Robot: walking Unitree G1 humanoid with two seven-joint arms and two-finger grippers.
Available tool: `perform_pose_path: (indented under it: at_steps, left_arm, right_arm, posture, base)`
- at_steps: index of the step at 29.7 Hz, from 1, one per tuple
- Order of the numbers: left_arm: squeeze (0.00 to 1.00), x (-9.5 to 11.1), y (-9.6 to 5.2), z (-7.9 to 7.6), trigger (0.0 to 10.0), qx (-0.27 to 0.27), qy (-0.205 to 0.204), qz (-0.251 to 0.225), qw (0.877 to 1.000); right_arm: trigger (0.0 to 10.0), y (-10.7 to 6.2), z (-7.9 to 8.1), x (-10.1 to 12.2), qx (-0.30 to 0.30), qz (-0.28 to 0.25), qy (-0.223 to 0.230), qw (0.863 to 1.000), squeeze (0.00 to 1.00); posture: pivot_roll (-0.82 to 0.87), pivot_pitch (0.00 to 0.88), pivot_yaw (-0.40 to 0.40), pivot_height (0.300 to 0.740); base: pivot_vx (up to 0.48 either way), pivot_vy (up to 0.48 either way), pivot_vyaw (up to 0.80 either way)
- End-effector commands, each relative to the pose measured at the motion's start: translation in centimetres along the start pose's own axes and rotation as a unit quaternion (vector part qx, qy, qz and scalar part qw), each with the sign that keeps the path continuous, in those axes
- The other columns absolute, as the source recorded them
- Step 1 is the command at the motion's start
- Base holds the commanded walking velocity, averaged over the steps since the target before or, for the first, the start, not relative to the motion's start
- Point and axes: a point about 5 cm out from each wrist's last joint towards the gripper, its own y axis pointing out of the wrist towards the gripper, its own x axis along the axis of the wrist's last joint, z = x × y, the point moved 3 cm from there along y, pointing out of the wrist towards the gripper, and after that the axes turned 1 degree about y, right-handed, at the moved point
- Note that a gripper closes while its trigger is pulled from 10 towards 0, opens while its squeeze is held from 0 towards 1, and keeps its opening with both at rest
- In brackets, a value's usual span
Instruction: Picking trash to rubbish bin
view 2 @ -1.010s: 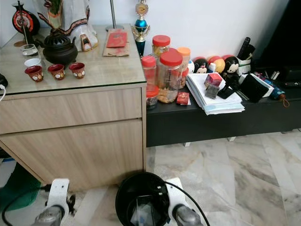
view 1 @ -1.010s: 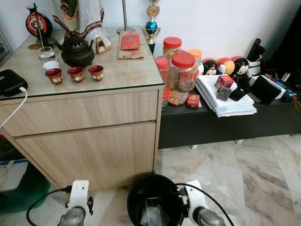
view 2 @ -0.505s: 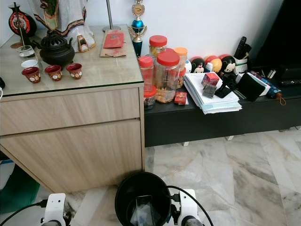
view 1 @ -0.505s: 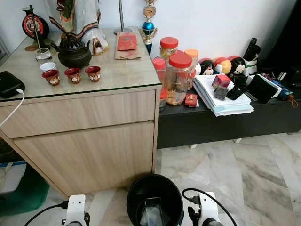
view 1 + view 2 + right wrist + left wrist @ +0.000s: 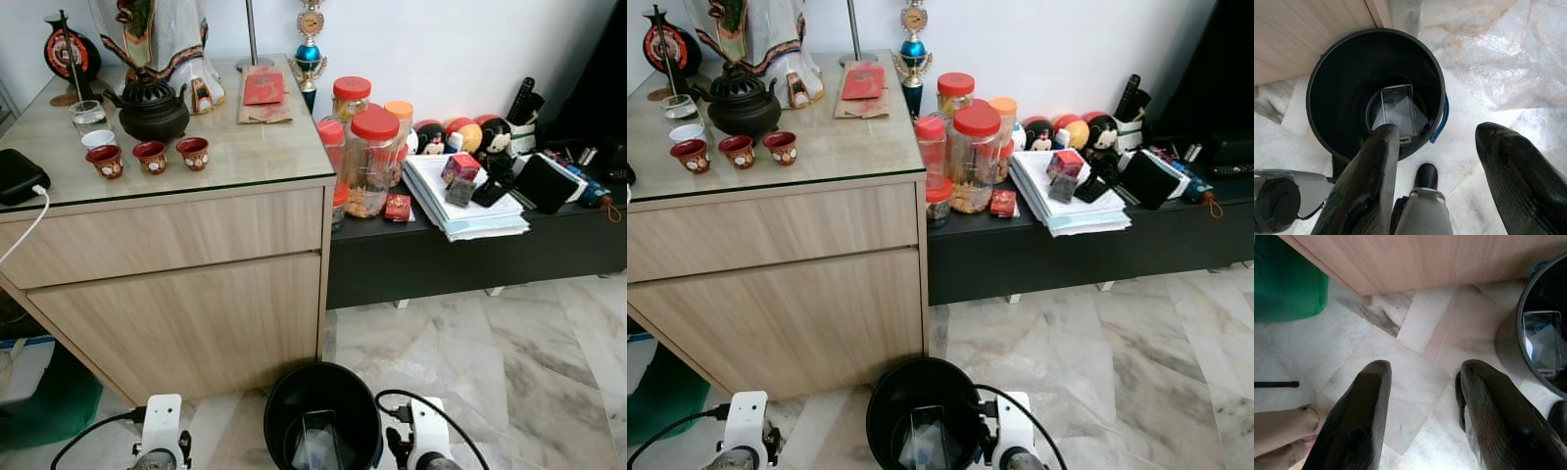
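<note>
A black rubbish bin (image 5: 321, 416) stands on the marble floor at my feet, in front of the wooden cabinet. A clear plastic container (image 5: 1397, 108) lies at its bottom, with crumpled clear wrap beside it. My right gripper (image 5: 1436, 183) hangs above the bin's rim, open and holding nothing. The left gripper (image 5: 1422, 421) is open over bare floor tiles, with the bin (image 5: 1542, 347) off to one side. Both white wrists (image 5: 162, 426) (image 5: 428, 431) flank the bin at the lower edge of the head views.
A wooden cabinet (image 5: 186, 284) with a glass top carries a teapot (image 5: 152, 106) and small red cups. Right of it a low black shelf (image 5: 470, 250) holds red-lidded jars (image 5: 375, 162), papers and toys. A green container (image 5: 1288, 281) sits by the cabinet's left corner. Marble floor lies open to the right.
The camera pulled back slightly, so the scene shifted. Both wrists sank lower in the head views. The bin and its contents stayed where they were.
</note>
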Motion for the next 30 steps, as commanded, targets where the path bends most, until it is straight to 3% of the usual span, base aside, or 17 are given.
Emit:
perform_pose_path:
  at_steps: [1,30]
  left_arm:
    - [0.00,-0.48,-0.06,0.03,10.0,-0.001,-0.003,0.010,1.000]
    - [0.00,-0.43,-0.05,0.01,10.0,-0.004,-0.004,0.009,1.000]
  right_arm:
    - [10.0,-0.04,-0.10,-0.11,-0.004,0.000,0.006,1.000,0.00]
    - [10.0,-0.06,0.15,-0.32,-0.003,0.001,0.004,1.000,0.00]
  posture:
    - [-0.01,0.000,0.001,0.740]
    - [-0.02,0.009,0.004,0.740]
  base:
    - [-0.244,0.000,0.00]
    - [-0.247,0.000,0.00]
